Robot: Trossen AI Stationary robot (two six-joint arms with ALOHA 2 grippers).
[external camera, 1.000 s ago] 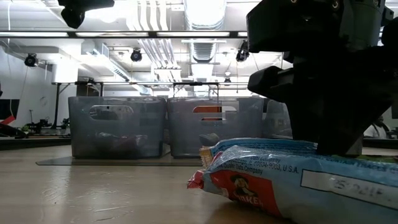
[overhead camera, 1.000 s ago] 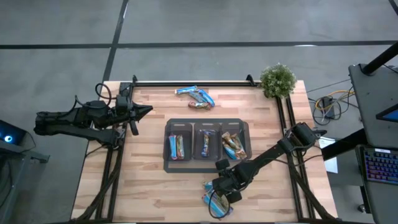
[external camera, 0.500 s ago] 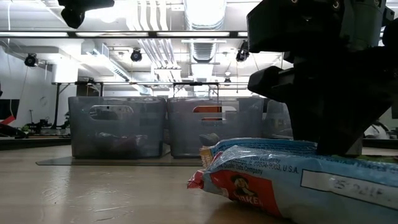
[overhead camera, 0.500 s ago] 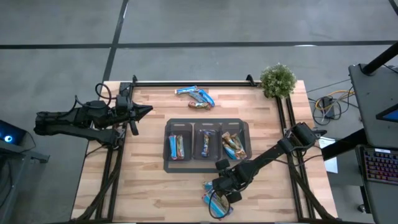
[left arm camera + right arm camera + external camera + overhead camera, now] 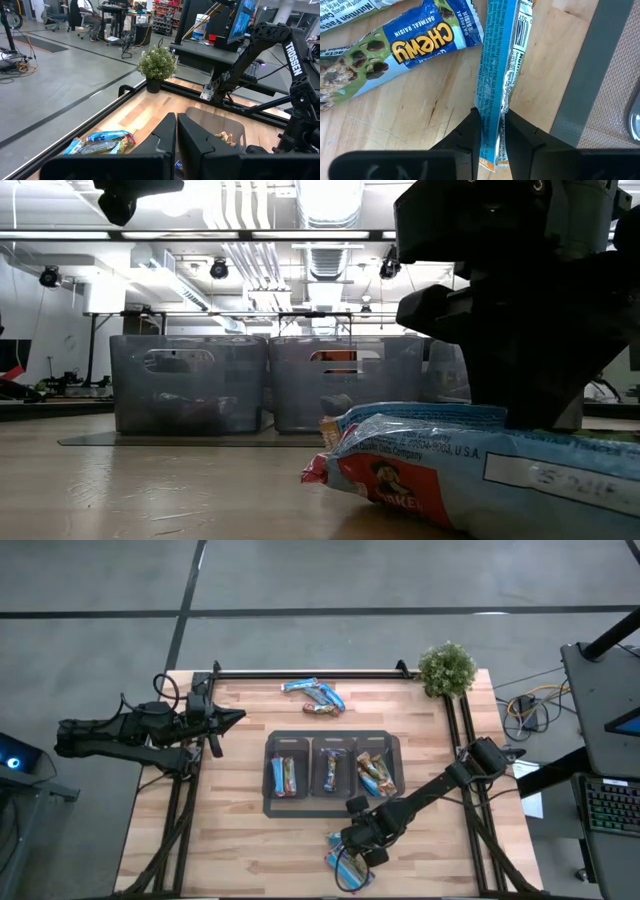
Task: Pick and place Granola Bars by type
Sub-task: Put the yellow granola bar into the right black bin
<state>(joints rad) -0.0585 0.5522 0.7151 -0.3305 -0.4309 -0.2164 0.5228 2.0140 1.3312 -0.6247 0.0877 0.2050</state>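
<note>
Granola bars lie in three places. A pile (image 5: 347, 868) sits at the table's near edge, a small group (image 5: 314, 695) lies near the far edge, and others fill the grey three-compartment tray (image 5: 333, 798). My right gripper (image 5: 352, 852) stands over the near pile, pointing down, shut on a light-blue bar (image 5: 496, 60). A dark-blue "Chewy" bar (image 5: 405, 50) lies flat beside it. The low view shows the pile (image 5: 450, 465) under the right gripper's dark bulk (image 5: 530, 330). My left gripper (image 5: 236, 717) waits shut at the table's left edge, holding nothing. My right gripper pinches the light-blue bar between its two fingers (image 5: 468, 132), near one end of the wrapper (image 5: 490, 107). It comes from above, pointing down. The bar stands on its thin edge in the hold. Whether it is clear of the table, I cannot tell.
A potted plant (image 5: 446, 668) stands at the far right corner. The tray's grey rim (image 5: 600, 75) lies close beside the held bar. Bare wood (image 5: 230, 830) spreads left of the tray. Black rails (image 5: 300, 673) frame the table's far and side edges.
</note>
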